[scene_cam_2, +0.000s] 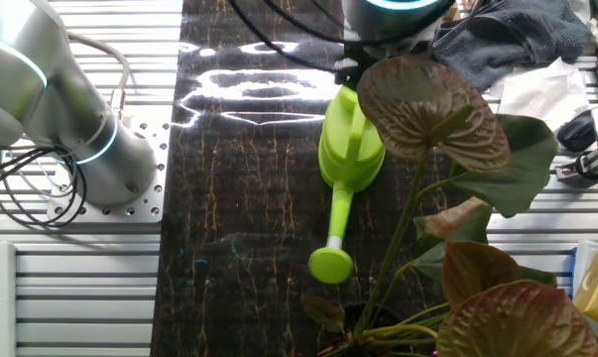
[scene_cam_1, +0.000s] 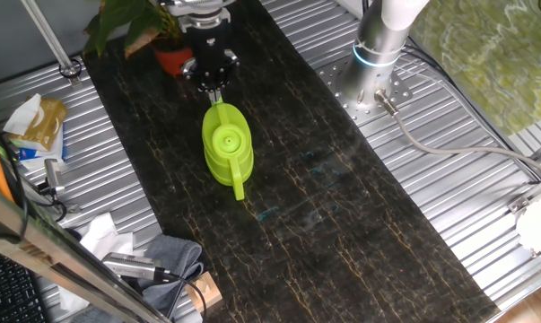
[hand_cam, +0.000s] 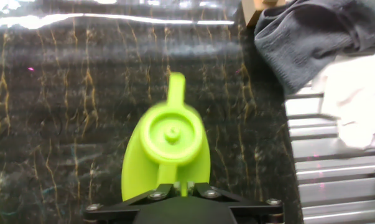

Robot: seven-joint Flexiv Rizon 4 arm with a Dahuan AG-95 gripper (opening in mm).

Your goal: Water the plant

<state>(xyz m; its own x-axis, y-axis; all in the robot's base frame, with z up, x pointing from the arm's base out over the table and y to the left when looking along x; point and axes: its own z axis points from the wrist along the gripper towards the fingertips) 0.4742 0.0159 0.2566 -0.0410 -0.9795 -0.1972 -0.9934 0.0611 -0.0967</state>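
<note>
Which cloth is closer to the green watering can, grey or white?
The grey cloth: its edge reaches the black mat by the watering can; the white cloth lies farther out.

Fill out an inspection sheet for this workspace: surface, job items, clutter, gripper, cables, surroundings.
Surface: dark marbled mat on a ribbed metal table.
Job items: green watering can hangs from the gripper above the mat; plant in an orange-red pot at the mat's end.
Clutter: grey cloth, white paper, yellow packet beside the mat.
Gripper: gripper holds the can at one end.
Cables: grey cable runs from the arm base; black cables by the base.
Surroundings: keyboard and green marbled floor.
</note>
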